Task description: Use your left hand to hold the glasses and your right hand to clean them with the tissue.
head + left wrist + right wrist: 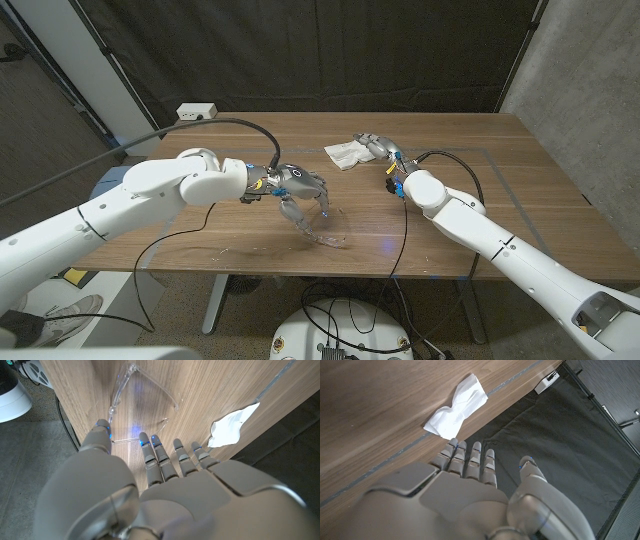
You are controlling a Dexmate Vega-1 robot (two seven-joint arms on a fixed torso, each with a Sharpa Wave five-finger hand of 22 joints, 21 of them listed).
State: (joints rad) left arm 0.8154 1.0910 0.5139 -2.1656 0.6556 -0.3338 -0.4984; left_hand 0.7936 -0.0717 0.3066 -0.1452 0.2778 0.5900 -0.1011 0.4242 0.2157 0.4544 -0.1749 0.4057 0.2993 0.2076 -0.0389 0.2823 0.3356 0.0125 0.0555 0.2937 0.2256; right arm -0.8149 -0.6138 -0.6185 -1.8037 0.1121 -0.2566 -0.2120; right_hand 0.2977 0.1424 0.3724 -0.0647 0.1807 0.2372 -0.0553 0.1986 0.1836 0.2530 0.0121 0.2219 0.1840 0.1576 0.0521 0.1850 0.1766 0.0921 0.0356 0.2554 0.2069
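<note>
The left hand (pixel 295 190) reaches over the middle of the wooden table (pixel 500 190), fingers pointing down toward the clear glasses (pixel 322 225) lying on the wood just below them. In the left wrist view the thumb and fingers (pixel 150 450) are spread a little, and a thin temple arm of the glasses runs between them (whether they actually pinch it, I cannot tell). Further right and toward the far side, the crumpled white tissue (pixel 349 153) lies on the table. The right hand (pixel 382 148) hovers well above it, its fingers straight and apart, holding nothing.
</note>
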